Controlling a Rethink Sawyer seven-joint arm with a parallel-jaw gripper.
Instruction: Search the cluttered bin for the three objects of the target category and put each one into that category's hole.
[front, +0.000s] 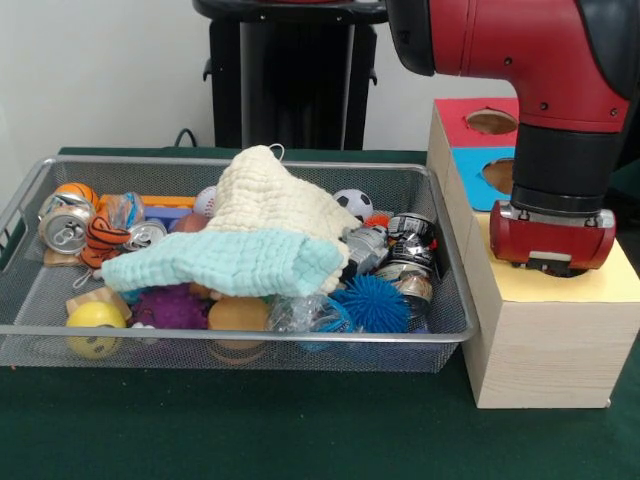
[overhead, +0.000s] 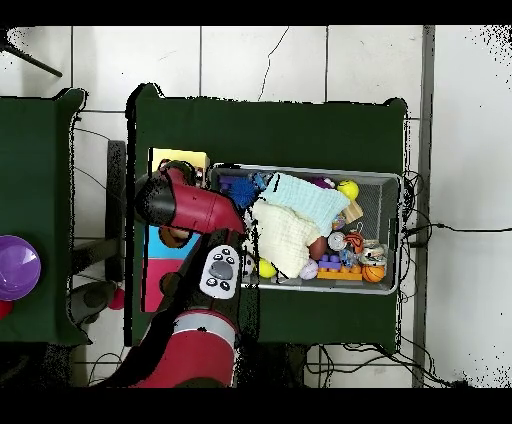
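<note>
My gripper (front: 553, 258) hangs low over the yellow top (front: 600, 285) of the pale wooden box, right of the wire mesh bin (front: 240, 336). Its red wrist block covers the spot where the yellow top's hole would be, so the hole is hidden. I cannot see whether the gripper holds anything. No patterned fabric scraps show. A big cream waffle-weave cloth (front: 270, 195) and a mint-green cloth (front: 230, 265) lie over the bin's middle. In the overhead view the arm (overhead: 175, 203) reaches over the boxes beside the bin (overhead: 392, 180).
The blue-topped hole (front: 497, 175) and red-topped hole (front: 490, 122) lie behind the gripper. The bin holds cans (front: 66, 228), a blue spiky ball (front: 370, 303), a yellow ball (front: 95, 325), a soccer ball (front: 352, 203) and other clutter. A purple bowl (overhead: 15, 267) sits on a side table.
</note>
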